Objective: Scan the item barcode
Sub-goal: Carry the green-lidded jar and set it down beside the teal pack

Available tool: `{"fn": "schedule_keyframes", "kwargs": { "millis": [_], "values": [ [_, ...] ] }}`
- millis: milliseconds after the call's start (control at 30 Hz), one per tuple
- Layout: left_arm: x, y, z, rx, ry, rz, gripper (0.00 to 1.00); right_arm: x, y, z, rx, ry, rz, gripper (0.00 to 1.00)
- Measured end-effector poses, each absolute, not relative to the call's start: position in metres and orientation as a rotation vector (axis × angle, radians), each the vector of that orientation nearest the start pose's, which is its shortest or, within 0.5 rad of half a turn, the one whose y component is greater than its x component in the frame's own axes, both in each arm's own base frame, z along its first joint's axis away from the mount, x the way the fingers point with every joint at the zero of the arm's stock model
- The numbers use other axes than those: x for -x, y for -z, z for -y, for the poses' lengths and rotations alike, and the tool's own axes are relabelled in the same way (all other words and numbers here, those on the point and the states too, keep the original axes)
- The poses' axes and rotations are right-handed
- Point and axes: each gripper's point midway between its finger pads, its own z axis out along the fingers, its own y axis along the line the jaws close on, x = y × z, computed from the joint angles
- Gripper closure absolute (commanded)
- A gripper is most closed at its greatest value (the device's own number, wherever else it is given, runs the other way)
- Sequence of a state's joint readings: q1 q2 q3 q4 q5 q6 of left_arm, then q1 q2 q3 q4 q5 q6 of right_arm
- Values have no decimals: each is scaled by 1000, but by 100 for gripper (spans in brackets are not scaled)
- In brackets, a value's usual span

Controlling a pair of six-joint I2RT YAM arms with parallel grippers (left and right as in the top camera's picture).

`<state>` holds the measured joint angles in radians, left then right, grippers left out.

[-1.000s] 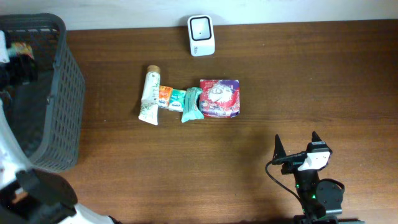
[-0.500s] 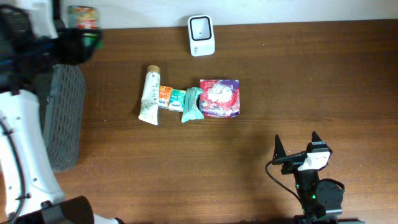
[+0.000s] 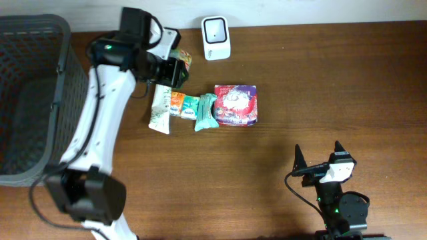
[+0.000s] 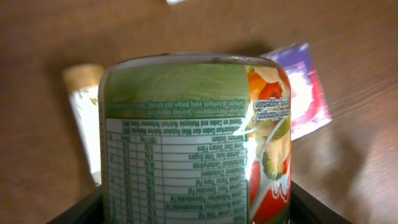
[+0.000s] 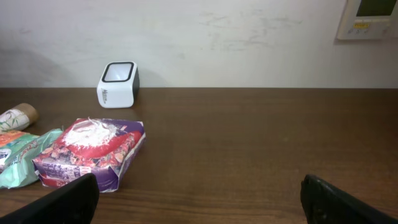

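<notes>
**Can in the left gripper, just left of the scanner**

The can has a green label. The side turned toward the left wrist camera carries a printed table of fine text, with pictured vegetables at its right edge. The left gripper grasps it, one dark finger on either side of the body, and the can fills most of that view. From overhead the can is held near the back of the table, close to the scanner's left side and apart from it, over the capped end of the tube.

The scanner is a small white box with a dark window. It stands upright at the table's back edge, against the wall.

A row of goods lies on the wood in front of the scanner. From left to right these are the tube, an orange packet, two teal packets and a red-and-purple pouch. Each touches or overlaps the next.

A dark mesh basket sits at the table's left end, with the left arm reaching past its right wall.

The right gripper is well apart from everything else, near the front right of the table. Its jaws are spread wide and hold nothing, and it points toward the back wall, to the right of the pouch and scanner.
</notes>
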<state>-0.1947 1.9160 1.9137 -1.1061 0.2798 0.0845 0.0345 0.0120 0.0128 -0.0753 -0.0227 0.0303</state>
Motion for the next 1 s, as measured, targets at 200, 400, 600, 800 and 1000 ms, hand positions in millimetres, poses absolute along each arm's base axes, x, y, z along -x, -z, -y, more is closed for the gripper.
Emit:
{"fn": "schedule_keyframes", "kwargs": {
  "millis": [200,400,600,800,1000],
  "values": [
    [-446,-121,150,-452,413,-2842,58,-246,-159,-12,21,-68,-1646,2],
    [-433,-89,169,-513,415,-2929,34,-246,-159,-12,21,-68,-1646,2],
    [-430,-88,175,-521,419,-2934,1,-246,-159,-12,20,-68,-1646,2],
    [-425,-102,170,-506,417,-2969,1,-246,-159,-12,21,-68,-1646,2],
    [-435,-210,143,-419,411,-2865,1,-246,-159,-12,21,-68,-1645,1]
  ]
}}
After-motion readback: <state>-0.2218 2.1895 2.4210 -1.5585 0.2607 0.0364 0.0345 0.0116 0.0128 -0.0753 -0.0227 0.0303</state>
